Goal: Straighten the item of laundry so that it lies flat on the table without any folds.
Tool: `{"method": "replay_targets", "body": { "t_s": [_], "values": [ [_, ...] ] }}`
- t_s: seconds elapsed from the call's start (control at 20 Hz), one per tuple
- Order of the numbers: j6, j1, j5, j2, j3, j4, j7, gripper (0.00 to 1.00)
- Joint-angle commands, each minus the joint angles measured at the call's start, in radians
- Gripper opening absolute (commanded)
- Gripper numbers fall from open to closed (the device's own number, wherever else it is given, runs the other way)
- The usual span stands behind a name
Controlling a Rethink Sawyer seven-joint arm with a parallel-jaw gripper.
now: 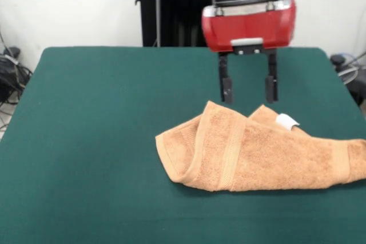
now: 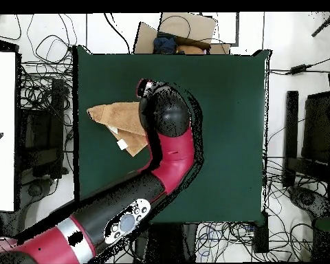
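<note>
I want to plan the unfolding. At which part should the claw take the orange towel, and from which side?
Probably at the folded-over corner left of the small white tag on the towel, coming straight down from above. That corner lies on top as a loose flap, free to be pulled outward. The open claw hangs just beside it, above the green table.

An orange-tan terry-cloth towel (image 1: 257, 155) lies crumpled and folded over itself at the right of the front view, its woven border bands showing, a small white tag (image 1: 286, 121) at its far edge, on the large dark green cloth-topped table (image 1: 91, 141).
</note>
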Motion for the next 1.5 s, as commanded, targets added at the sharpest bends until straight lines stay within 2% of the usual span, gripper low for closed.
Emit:
{"method": "replay_targets", "body": {
  "t_s": [0.05, 0.65, 1.15, 1.5],
  "values": [
    [-0.009, -0.069, -0.068, -0.020, 0.217, 0.079, -0.236, 1.00],
    [-0.029, -0.097, -0.010, -0.017, 0.303, 0.090, -0.290, 1.00],
    [-0.046, -0.074, 0.059, -0.004, 0.363, 0.092, -0.288, 1.00],
    [-0.048, -0.060, 0.075, -0.007, 0.377, 0.098, -0.269, 1.00]
  ]
}}
